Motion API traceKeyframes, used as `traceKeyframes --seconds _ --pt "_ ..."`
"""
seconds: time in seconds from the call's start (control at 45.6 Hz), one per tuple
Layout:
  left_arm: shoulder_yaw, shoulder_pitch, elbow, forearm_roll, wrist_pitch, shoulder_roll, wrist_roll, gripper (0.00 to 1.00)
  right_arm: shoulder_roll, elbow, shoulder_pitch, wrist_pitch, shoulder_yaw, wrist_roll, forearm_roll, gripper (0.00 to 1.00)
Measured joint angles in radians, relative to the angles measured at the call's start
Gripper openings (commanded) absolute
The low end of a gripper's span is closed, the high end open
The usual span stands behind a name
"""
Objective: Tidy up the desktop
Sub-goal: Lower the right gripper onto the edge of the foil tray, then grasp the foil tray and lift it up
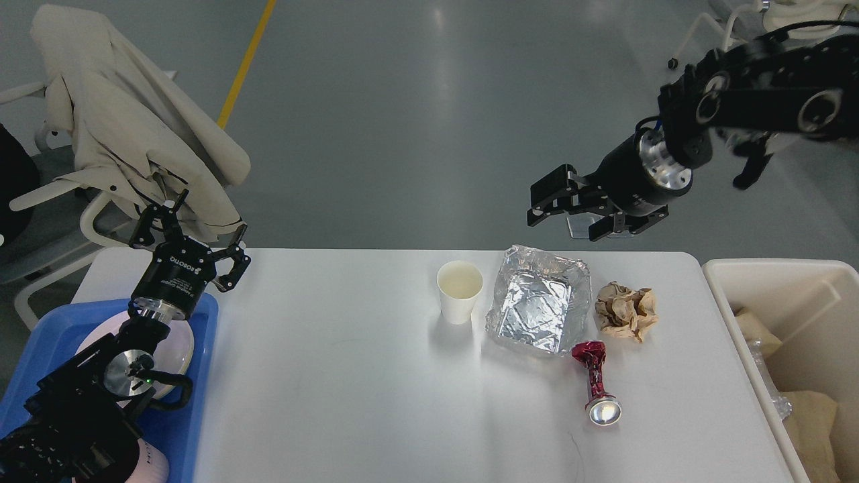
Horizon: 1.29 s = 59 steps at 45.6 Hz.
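- The desktop (335,376), a wide white surface with rounded corners, fills the lower middle of our head view, with grey floor beyond its far edge.
- Our left pincer (194,231) hovers over the far-left corner of the surface, its fingers spread apart and holding nothing.
- Below that arm sits a blue plastic tray (201,315) at the left edge, with a white plate (181,345) lying in it, partly hidden by the arm.
- Our right pincer (560,215) hangs above the far edge of the surface, jaws parted and empty, over the crumpled foil container (537,302).
- A white paper cup (460,288) stands upright just left of the foil container, close beside it.
- A crumpled brown paper wad (625,310) lies just right of the foil container.
- A crushed red can (596,386) lies on its side nearer to us than the foil, its shiny end turned our way.
- A cream rectangular bin (725,288) stands at the right edge of the surface, with brown paper and clear plastic inside.
- A chair draped with a beige coat (127,121) stands past the far-left corner.
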Motion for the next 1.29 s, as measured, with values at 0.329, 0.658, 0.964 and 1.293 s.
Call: traceKeyframes --seconds 0.329,0.658,0.964,1.293 --pt "0.0 0.0 0.0 0.0 0.0 0.0 0.0 1.0 0.206 -0.226 -0.341 -0.379 -0.03 -0.154 0.084 1.0" --pt "0.0 0.0 0.0 0.0 0.0 0.0 0.0 1.0 0.265 -0.385 -0.515 -0.4 -0.05 -0.157 0.072 1.0" --pt "0.0 0.0 0.0 0.0 0.0 0.0 0.0 1.0 0.276 -0.467 -0.611 -0.411 -0.051 -0.157 0.069 1.0" --pt "0.0 0.0 0.0 0.0 0.0 0.0 0.0 1.0 0.275 -0.523 -0.717 -0.445 -0.052 -0.157 0.066 1.0"
